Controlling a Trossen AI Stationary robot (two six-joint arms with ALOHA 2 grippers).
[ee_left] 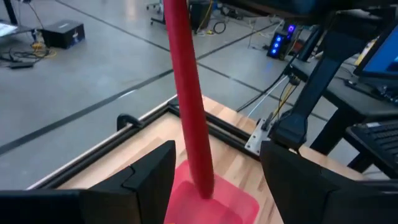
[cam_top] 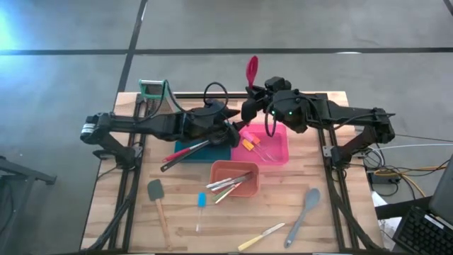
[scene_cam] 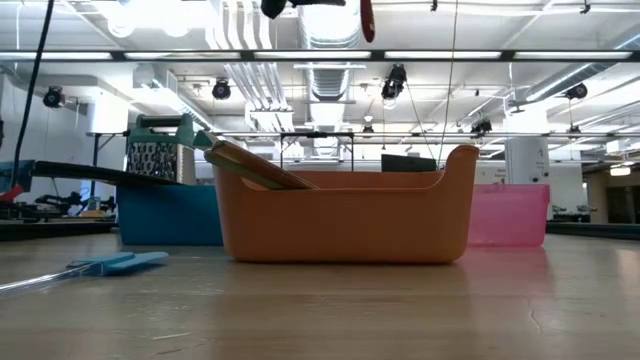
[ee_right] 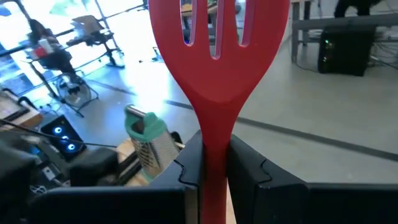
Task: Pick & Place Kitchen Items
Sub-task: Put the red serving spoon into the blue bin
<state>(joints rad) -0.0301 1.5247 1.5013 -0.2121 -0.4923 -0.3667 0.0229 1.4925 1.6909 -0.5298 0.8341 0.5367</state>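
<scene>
Right end effector [ee_right: 214,168]: clamped a red slotted spatula [ee_right: 217,74] upright above the pink tray [cam_top: 279,145].
Left end effector [ee_left: 214,180]: fingers wide, beside that tray.

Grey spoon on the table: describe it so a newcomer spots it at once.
In the high view, start at the orange rectangular tray in the middle of the wooden table, then look toward the table's near right corner. The grey long-handled spoon lies flat there, apart from the tray, beside a yellow-handled knife. It is the only all-grey utensil.

Red slotted spatula [ee_right: 214,93] upright, handle clamped in right jaws.
</scene>
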